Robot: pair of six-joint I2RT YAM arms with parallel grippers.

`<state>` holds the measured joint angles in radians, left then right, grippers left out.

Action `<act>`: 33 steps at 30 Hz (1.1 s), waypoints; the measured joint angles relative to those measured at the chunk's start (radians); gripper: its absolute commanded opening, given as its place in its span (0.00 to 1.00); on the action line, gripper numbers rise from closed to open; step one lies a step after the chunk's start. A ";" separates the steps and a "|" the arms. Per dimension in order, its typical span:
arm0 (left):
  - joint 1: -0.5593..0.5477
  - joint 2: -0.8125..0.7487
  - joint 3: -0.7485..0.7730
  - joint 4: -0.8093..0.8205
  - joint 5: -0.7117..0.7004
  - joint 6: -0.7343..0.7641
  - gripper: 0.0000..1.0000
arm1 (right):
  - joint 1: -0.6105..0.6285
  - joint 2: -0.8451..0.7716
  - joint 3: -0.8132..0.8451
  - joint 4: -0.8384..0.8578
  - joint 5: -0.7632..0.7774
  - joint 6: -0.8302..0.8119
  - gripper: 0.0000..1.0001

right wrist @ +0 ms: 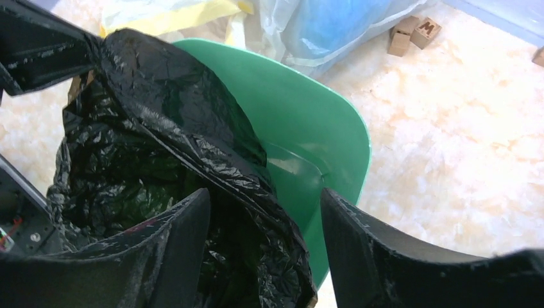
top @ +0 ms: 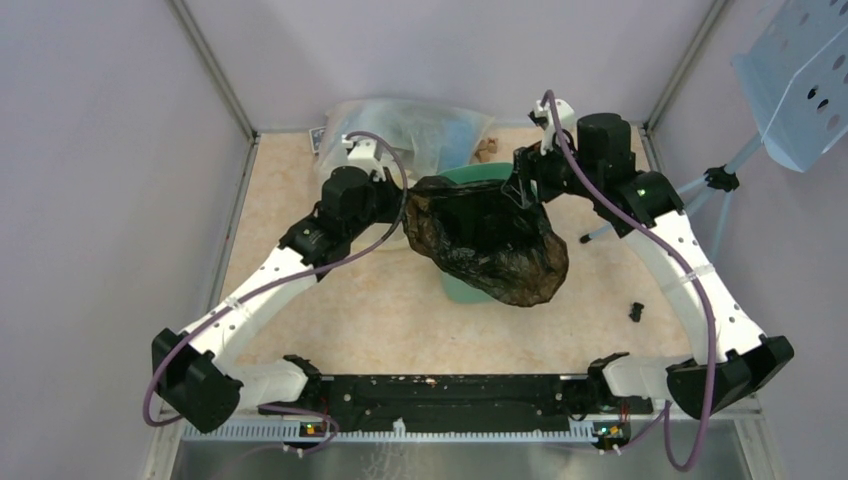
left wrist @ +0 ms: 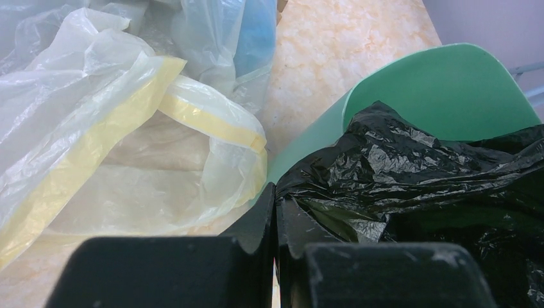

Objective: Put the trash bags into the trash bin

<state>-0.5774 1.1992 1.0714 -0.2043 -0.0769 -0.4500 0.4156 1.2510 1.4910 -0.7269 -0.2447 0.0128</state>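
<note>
The left gripper (left wrist: 276,197) pinches the black trash bag (left wrist: 417,160), while the right gripper (right wrist: 264,197) stands open, bag edge and green bin (right wrist: 301,122) just ahead of its fingers.

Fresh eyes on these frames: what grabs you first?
The glossy black trash bag, draped open over the mint-green bin at mid-table and hiding most of it. The left gripper has its jaws shut on the bag's left rim, while the right gripper stands with jaws open astride the right rim. Behind the bin lies a clear bag with a yellow band and blue contents.
</note>
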 measured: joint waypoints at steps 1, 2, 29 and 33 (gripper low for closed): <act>0.000 0.005 0.002 0.002 0.000 0.001 0.05 | 0.000 0.009 0.003 -0.002 -0.008 -0.014 0.60; 0.000 0.011 0.005 0.003 0.000 0.004 0.05 | 0.000 0.014 0.004 -0.003 -0.016 -0.029 0.59; 0.002 0.104 0.055 0.019 -0.010 0.027 0.04 | 0.000 0.087 0.081 -0.111 -0.079 -0.154 0.09; 0.004 0.111 0.055 0.023 -0.010 0.027 0.04 | 0.000 0.105 0.090 -0.118 -0.057 -0.142 0.00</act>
<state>-0.5735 1.3098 1.1259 -0.1818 -0.0868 -0.4232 0.4156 1.3563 1.5814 -0.8452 -0.3016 -0.1291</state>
